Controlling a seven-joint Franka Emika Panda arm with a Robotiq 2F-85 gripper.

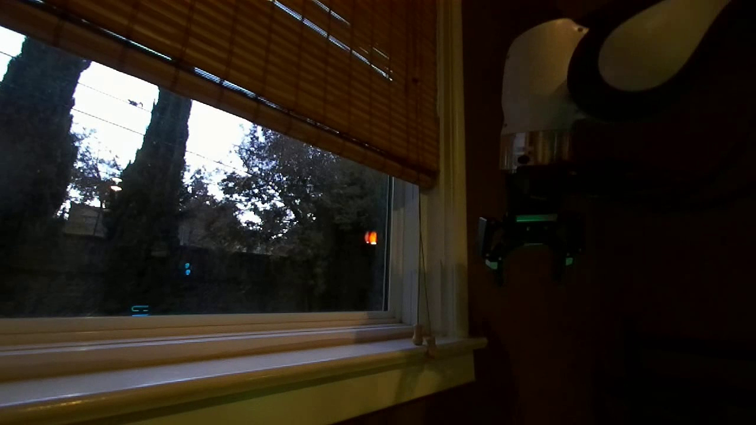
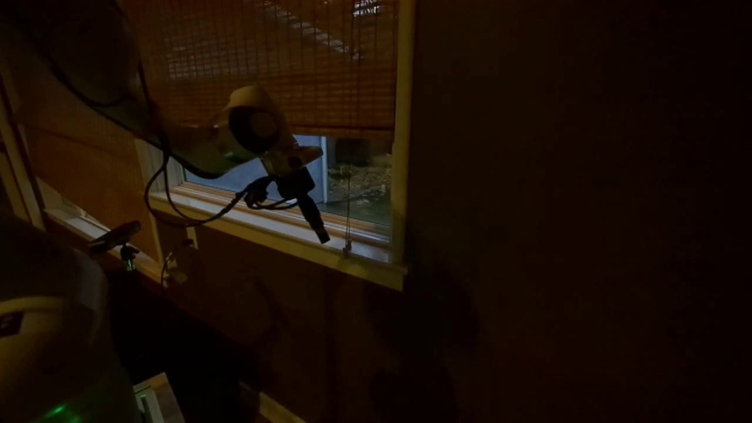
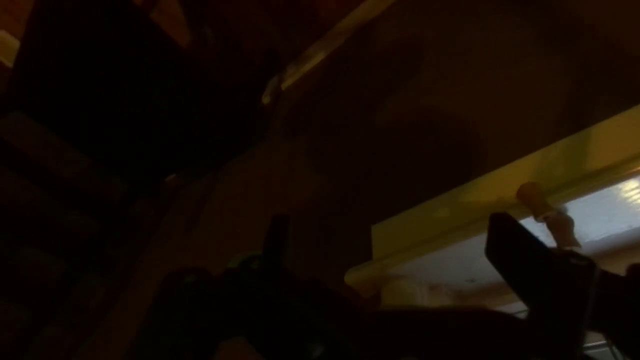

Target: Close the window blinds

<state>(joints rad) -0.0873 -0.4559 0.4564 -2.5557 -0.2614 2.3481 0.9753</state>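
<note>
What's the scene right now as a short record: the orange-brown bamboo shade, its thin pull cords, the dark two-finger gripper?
target: orange-brown bamboo shade, partly lowered
uncovered: lower window glass beneath it
control: thin pull cords hanging below it, near the pale frame
ends: small tan knobs at the pale sill, contact unclear
tool: dark two-finger gripper, open, apparently holding nothing
clearance: in the wrist view, knobs show outside the open gap
status: shade not fully down
</note>
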